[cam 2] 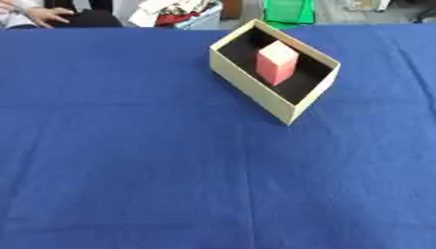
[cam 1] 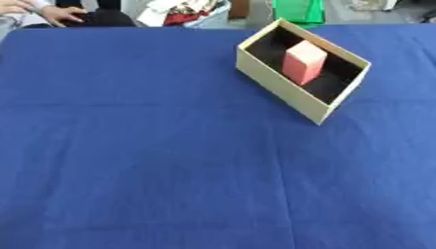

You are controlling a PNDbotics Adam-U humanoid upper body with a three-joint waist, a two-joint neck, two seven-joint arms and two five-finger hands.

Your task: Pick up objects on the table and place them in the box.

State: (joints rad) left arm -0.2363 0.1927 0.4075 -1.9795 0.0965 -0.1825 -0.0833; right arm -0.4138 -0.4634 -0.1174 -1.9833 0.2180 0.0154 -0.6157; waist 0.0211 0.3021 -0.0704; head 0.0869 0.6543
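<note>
Blue cloth (cam 1: 153, 160): apparently bare. Box (cam 1: 277, 82): holds pink block (cam 1: 303, 62), upright. Your hands: out of view, state unknown; scan before reaching.

Table cloth (cam 1: 153, 160) in front of me is plain deep blue. The box (cam 1: 277, 80) is cream outside, black inside. The block (cam 1: 303, 62) in it is salmon pink.
</note>
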